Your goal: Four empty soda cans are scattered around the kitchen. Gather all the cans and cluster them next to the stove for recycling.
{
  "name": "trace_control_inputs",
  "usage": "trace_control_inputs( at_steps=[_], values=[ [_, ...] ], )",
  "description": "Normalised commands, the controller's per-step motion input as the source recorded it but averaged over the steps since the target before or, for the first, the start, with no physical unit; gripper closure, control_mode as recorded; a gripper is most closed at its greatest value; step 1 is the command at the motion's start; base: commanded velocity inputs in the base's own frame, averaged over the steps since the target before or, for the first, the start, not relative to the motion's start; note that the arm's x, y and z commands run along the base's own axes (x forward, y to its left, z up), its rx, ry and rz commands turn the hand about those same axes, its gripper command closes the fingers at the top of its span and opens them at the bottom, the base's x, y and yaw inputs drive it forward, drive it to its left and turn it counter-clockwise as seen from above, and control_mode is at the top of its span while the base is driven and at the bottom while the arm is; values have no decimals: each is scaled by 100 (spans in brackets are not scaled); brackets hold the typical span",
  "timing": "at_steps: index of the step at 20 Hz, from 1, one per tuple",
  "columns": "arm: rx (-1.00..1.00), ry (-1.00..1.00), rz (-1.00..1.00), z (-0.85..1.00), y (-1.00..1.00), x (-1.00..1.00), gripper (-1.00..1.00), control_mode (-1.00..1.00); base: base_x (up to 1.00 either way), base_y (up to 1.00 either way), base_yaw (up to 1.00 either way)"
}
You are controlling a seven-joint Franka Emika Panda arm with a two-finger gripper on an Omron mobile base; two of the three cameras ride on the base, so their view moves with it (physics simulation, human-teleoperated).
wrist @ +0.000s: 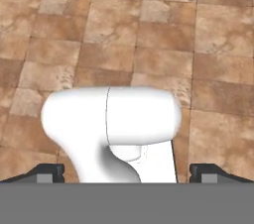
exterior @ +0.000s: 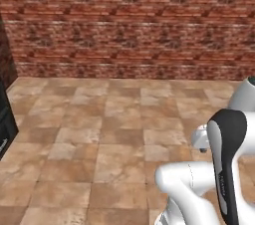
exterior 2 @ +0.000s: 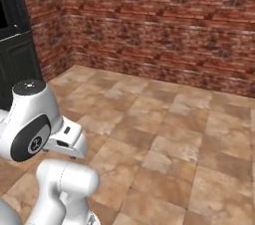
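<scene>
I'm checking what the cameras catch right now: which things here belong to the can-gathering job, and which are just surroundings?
Job:
- gripper, open, holding nothing
- no soda cans or stove to point at

Surroundings:
- brick wall
- tiled floor
- dark cabinet at the left

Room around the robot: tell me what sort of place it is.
Probably a bare corner of an indoor room, perhaps a kitchen. A red brick wall runs along the back, brown stone floor tiles cover the ground, and a dark cabinet stands at the left edge.
</scene>
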Motion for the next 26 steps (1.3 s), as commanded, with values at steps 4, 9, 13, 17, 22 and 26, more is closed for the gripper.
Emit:
trace_control_inputs(
  at_steps=[4,9,13,17,22,26],
  values=[
    [0,0,0,0,0,0,-100,100,100,0,-13],
    [0,0,0,0,0,0,-100,100,100,-10,-18],
    [0,0,0,0,0,0,-100,100,100,-29,-38],
    [0,0,0,0,0,0,-100,100,100,-21,-45],
    [0,0,0,0,0,0,-100,100,100,-22,-42],
    [0,0,0,0,0,0,-100,100,100,-26,-36]
  ],
)
